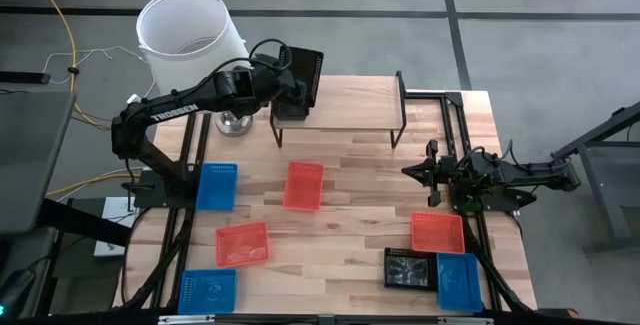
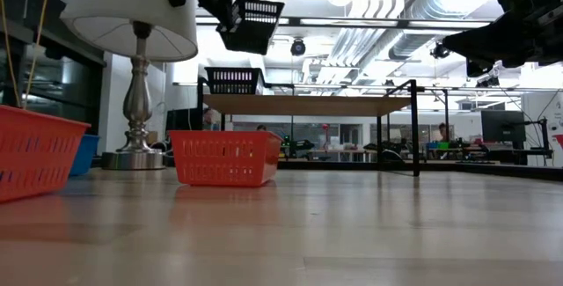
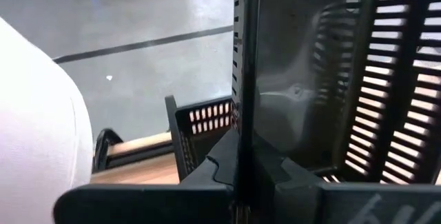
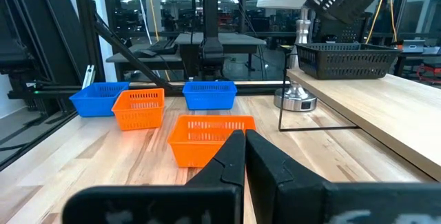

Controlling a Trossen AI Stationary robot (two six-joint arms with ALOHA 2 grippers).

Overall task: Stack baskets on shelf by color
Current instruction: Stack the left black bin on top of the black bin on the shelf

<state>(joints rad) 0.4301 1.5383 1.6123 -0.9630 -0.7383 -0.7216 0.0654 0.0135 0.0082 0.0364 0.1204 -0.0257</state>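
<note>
Black basket held high over the shelf's left end

Wooden shelf [image 1: 345, 105] at the table's back, a second black basket [image 2: 234, 81] resting on its left end. Directly above, tilted black basket [image 2: 250, 24] pinched in left gripper [image 1: 285, 77]. Right gripper [image 1: 432, 172] pressed together, empty, parked well apart at the right edge.

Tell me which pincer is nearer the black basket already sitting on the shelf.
Left. The left pincer, shut on a second black basket, hangs just above the black basket on the shelf. The right pincer waits shut, past the shelf's far end.
</note>
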